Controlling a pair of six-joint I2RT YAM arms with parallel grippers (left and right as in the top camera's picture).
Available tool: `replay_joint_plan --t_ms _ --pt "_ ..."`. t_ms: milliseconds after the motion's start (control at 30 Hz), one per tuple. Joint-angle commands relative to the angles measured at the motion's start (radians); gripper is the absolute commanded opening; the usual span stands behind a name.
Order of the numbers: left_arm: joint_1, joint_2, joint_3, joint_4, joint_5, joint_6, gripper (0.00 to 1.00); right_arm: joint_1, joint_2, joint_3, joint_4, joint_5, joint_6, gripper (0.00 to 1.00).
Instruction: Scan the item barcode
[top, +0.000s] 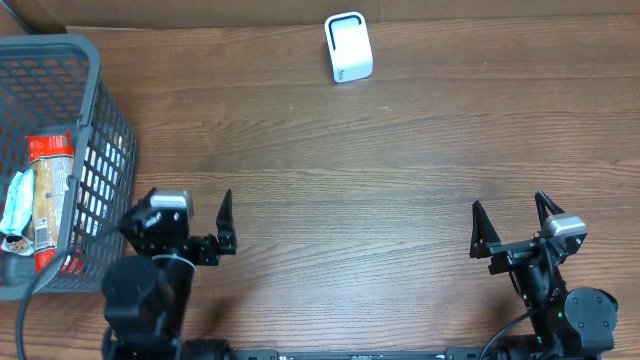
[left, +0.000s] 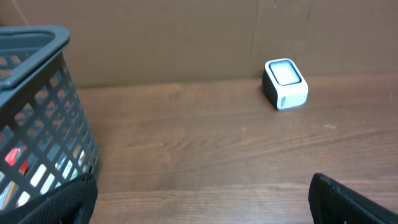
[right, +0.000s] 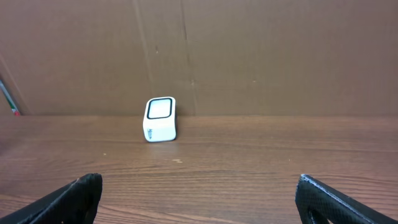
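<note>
1. The left gripper (top: 185, 230) and right gripper (top: 509, 225) both hang spread and empty by the near edge of the counter (top: 350, 180).
2. The item, a red-ended packet (top: 50, 190), lies in the grey basket (top: 95, 80) at the counter's left edge. Reaching in could snag the mesh wall or drag a neighbouring packet.
3. The white scanner (top: 348, 47) stands at the far edge, well apart. The wrapper might slip, or its barcode might face away.

Left hand (top: 181, 224), right hand (top: 512, 222) open; scanner (top: 348, 47) far edge; packets (top: 47, 185) in basket (top: 97, 85)
</note>
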Motion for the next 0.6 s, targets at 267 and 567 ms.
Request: replay_joint_plan --t_ms 267,567 --pt "0.004 0.288 0.427 -0.261 0.026 0.004 1.00 0.005 0.068 0.032 -0.002 -0.001 -0.020 1.00" --pt "0.004 0.592 0.904 -0.576 0.122 0.043 1.00 0.005 0.173 0.095 -0.002 -0.134 -0.023 1.00"
